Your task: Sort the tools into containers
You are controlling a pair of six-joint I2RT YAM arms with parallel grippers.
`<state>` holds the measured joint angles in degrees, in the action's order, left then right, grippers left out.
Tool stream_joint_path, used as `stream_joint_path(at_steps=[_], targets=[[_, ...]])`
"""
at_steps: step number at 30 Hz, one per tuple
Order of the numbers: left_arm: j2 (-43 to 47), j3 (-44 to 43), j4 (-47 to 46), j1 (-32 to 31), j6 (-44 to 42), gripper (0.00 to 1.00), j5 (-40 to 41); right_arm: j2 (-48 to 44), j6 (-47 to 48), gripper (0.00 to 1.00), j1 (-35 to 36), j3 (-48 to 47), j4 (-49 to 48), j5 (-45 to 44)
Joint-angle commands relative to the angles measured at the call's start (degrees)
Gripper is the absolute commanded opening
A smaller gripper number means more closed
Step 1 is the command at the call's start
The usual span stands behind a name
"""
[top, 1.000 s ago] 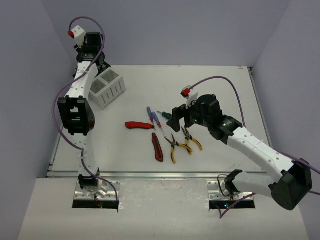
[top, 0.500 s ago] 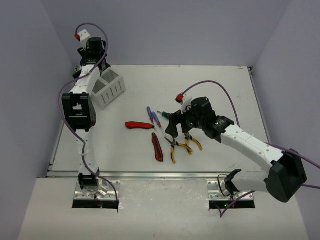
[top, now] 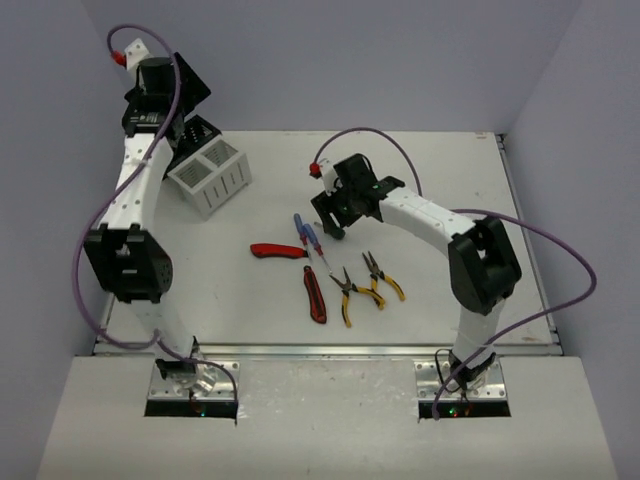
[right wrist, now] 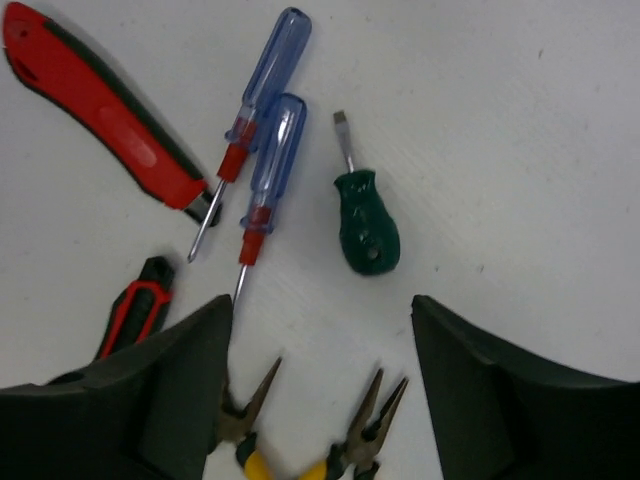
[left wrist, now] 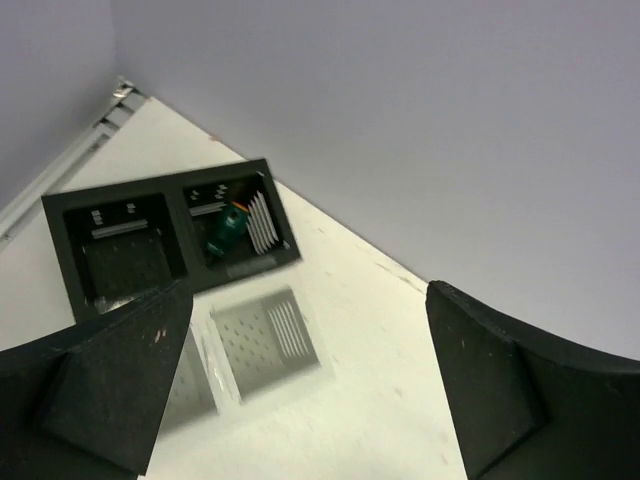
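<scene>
From above, the bins point(top: 212, 176) sit at ten o'clock on the counter point(top: 440, 160), hard by its left edge. My left arm point(top: 135, 185) rears high over them, I'd guess to clear their walls. My right arm point(top: 420, 212) reaches over the loose tools mid-counter, with the pliers point(top: 345, 290) and a red knife point(top: 278, 251) toward six o'clock. From twelve round to three the counter gives open swinging room. On the left wrist view, the left jaws are spread with nothing between them, looking down on a green screwdriver point(left wrist: 225, 230) in the black bin point(left wrist: 150, 190), right-hand compartment; a white bin point(left wrist: 265, 340) lies at six o'clock of it. On the right wrist view, the right jaws are spread wide above the stubby green screwdriver point(right wrist: 368, 235), which lies on bare counter, apart from the blue screwdrivers point(right wrist: 275, 150) at nine o'clock. I judge it the next pick, since its free sides leave room for both fingers.
</scene>
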<state>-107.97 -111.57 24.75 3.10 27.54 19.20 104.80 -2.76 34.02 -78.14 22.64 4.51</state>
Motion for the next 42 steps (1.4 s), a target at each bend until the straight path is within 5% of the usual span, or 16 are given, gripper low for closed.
stream_joint_path(at_steps=[1, 5, 12, 19, 23, 32, 42], targets=[[22.65, 15.18, 0.08, -0.72, 3.29, 1.0, -13.54, 10.14, 8.85, 0.61, -0.45, -11.2, 7.8, -3.9], [36.33, 33.94, -4.02, -2.92, 1.4, 1.0, -21.3, 14.71, 11.13, 0.58, -1.08, -15.22, 7.5, -4.28], [42.78, 40.95, 0.12, -6.29, -2.17, 1.0, -23.84, 18.7, 10.61, 0.51, -2.03, -14.33, 9.0, 0.15], [42.18, 44.4, -0.71, -7.68, -2.33, 1.0, -27.98, 18.22, 9.13, 0.15, -2.03, -9.01, 3.38, -3.91], [40.97, 46.03, -3.52, -10.38, -1.47, 1.0, -34.55, 12.91, 5.51, 0.0, -2.32, -5.95, 0.24, -8.02], [37.72, 55.54, -27.43, -18.7, 7.83, 1.0, -50.75, -14.01, -4.41, 0.0, -2.83, 7.32, -9.7, 3.05], [36.41, 55.32, -38.02, -27.3, 12.99, 0.95, -46.9, -31.63, -9.09, 0.0, -2.82, 18.82, -22.19, 20.12]])
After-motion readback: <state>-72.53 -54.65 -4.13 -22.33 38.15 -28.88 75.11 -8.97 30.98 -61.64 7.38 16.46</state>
